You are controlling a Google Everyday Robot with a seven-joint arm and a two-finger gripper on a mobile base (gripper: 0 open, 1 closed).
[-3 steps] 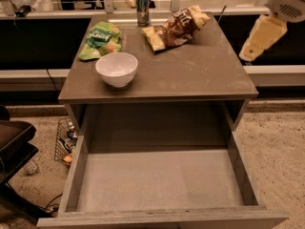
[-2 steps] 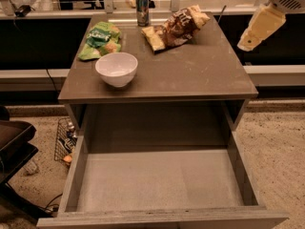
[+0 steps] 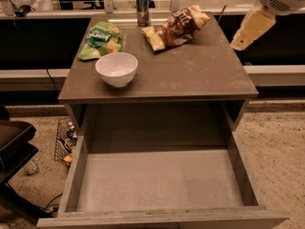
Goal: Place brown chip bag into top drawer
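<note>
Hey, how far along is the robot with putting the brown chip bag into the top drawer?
Done: the top drawer stands pulled open, with nothing in it. In hand: the gripper hovers beyond the right rear corner of the cabinet top, apart from the brown chip bag. Left: the bag lies at the back of the cabinet top, ungrasped; it must be picked up, carried forward and released into the drawer.

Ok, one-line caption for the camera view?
Claw hovers right of the cabinet; brown chip bag lies at the back of its top, top drawer open below.
</note>
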